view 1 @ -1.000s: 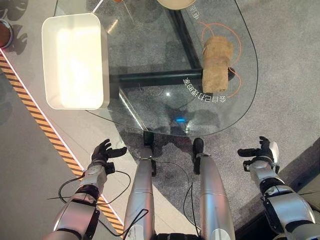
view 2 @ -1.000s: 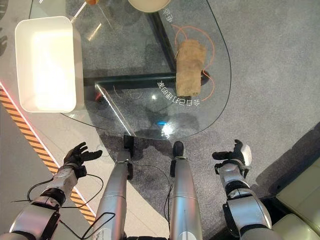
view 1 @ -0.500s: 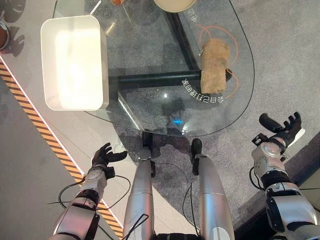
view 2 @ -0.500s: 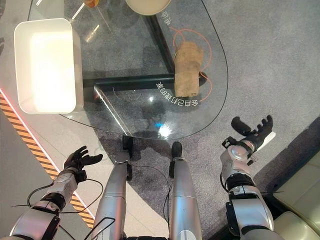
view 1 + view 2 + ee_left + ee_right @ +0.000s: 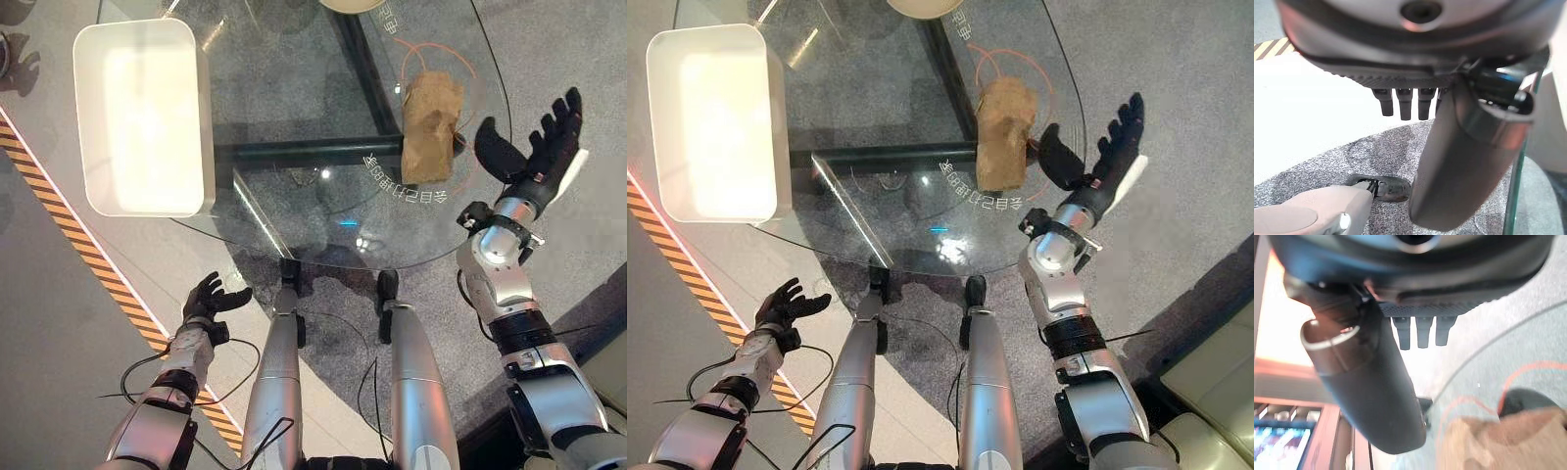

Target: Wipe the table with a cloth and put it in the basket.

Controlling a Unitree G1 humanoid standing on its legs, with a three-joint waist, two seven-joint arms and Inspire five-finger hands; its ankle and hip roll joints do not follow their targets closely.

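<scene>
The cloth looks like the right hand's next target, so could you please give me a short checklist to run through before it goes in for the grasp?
1. Right hand ready to grasp: ok, its fingers are spread, it holds nothing.
2. Cloth reachable: ok, it lies crumpled on the glass table near its right edge, just beside the hand.
3. Hand touching the cloth: not ok, a gap shows between the thumb and the cloth.
4. Basket ready to receive: ok, the white basket stands at the table's left side and looks empty.
5. Left hand out of the way: ok, it is low, in front of the table, holding nothing.
</scene>
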